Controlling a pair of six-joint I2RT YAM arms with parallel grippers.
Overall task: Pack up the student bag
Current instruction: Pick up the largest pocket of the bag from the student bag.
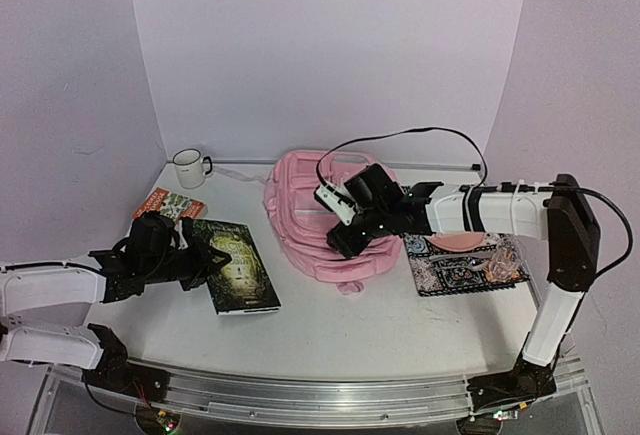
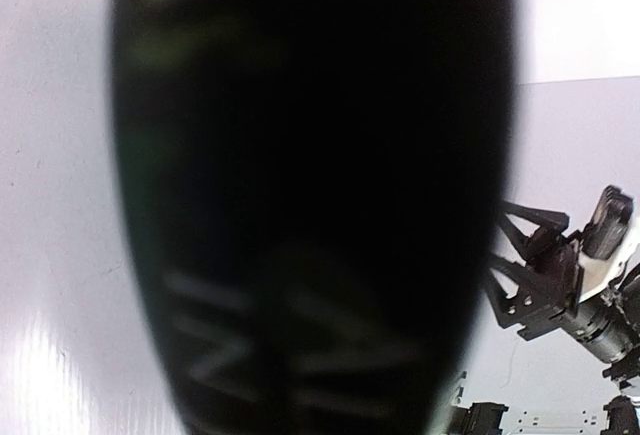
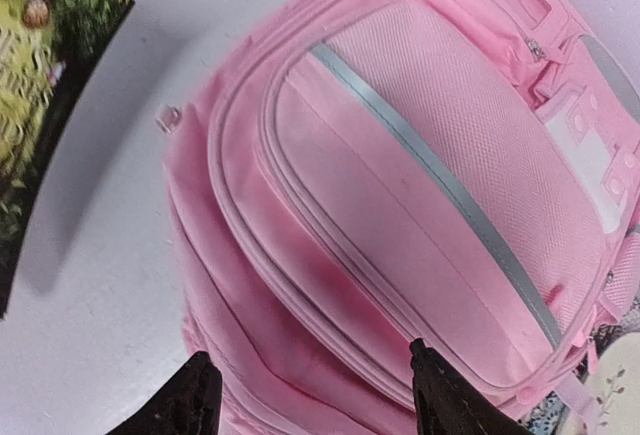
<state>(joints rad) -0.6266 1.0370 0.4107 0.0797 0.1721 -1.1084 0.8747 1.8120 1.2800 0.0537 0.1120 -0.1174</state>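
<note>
- None of the loose items looks packed yet: the bag (image 1: 295, 205) lies flat at mid-frame in the top view, its pockets zipped as far as can be seen.
- Left end effector (image 1: 208, 256) is closed narrowly on the left edge of the book (image 1: 240, 265), lower left of the bag.
- Right end effector (image 1: 340, 242) hovers over the bag, jaws wide, holding nothing.
- Likely left to do: open the bag and load the book; the other book at left also lies on the counter (image 1: 350, 335).
</note>
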